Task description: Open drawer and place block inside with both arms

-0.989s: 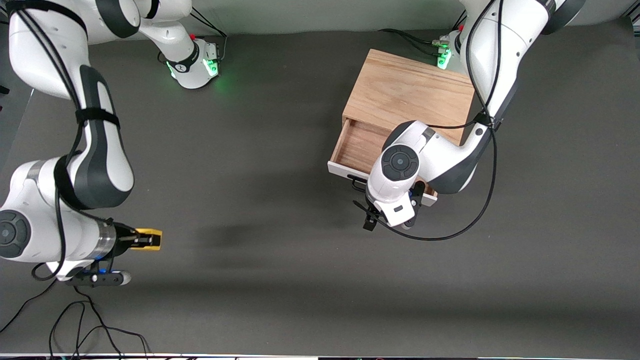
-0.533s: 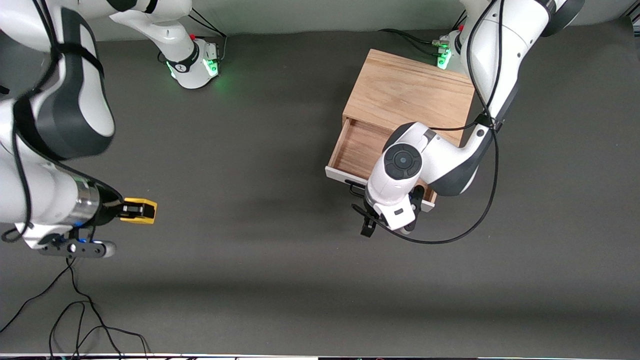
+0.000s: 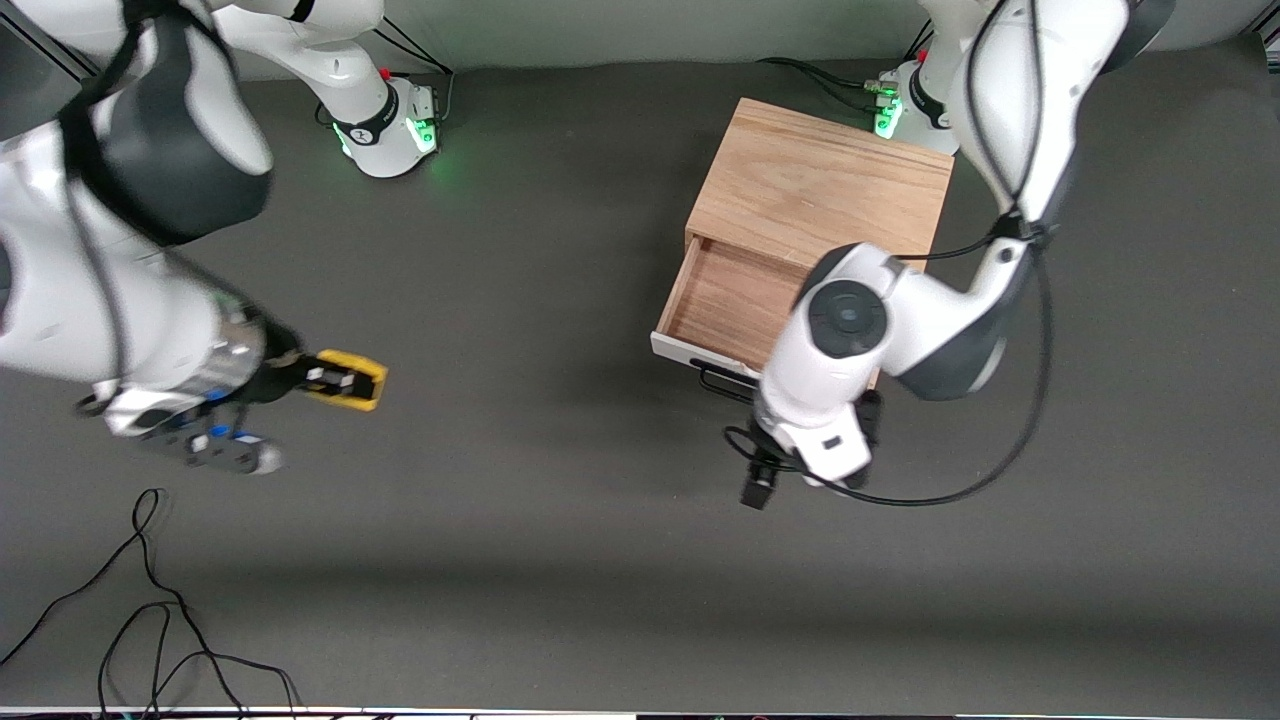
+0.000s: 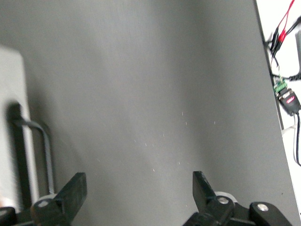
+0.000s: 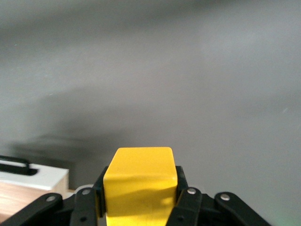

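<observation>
Two grippers: the right gripper [image 3: 335,380] clenches the small yellow cube block [image 3: 352,379] above the bench [image 3: 560,560]; the left gripper [image 4: 138,200] hangs released near the white-fronted drawer [image 3: 715,300].

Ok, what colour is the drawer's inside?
Brown wood grain; the drawer interior shows best in the front view.

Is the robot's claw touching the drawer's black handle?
Apart. The left wrist view shows the left gripper open over bare table, with the drawer handle off to one side, outside its fingers.
</observation>
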You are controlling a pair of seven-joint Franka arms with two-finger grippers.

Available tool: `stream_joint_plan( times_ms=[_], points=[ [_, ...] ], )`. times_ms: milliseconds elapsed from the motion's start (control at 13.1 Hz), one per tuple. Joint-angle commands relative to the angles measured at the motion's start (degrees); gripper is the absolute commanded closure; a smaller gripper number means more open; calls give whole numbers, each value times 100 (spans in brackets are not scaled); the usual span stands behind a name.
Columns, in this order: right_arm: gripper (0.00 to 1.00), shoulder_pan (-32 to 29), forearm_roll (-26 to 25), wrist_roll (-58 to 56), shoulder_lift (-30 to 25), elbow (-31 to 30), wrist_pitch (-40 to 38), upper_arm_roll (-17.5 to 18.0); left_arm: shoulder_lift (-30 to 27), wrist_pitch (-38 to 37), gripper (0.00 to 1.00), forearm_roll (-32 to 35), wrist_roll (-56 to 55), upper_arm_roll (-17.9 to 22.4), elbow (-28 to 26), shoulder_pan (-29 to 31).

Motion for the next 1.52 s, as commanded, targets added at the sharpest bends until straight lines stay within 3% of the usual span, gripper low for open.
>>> stream_joint_plan(
  times_ms=[0, 152, 380, 761, 989, 1217, 1446],
  points=[
    [87, 184, 70, 1153, -59, -12, 141, 504, -645, -833, 0, -592, 1253, -51, -80, 595],
    [87, 447, 61, 1796, -33, -12, 562, 690, -979, -1554, 0, -953, 2334, -51, -80, 1061],
    [87, 1124, 17, 2579, 125, -12, 1501, 691, -1428, -2538, 0, -1314, 4082, -51, -106, 1807],
    [87, 2072, -325, 2660, 774, -29, 2486, 665, -2113, -3560, 0, -1359, 6781, -7, -377, 2687],
    [87, 2548, -1053, 3176, 1389, -12, 3084, 664, -2527, -3509, 0, -1333, 8162, 11, -817, 3074],
    [87, 2917, -1292, 3548, 1856, -46, 3455, 656, -2974, -3211, 0, -1315, 9569, 11, -1308, 3391],
    [87, 3199, -1600, 3987, 2129, -64, 3640, 647, -3607, -2466, 0, -1289, 10249, 19, -2186, 3436]
  ],
)
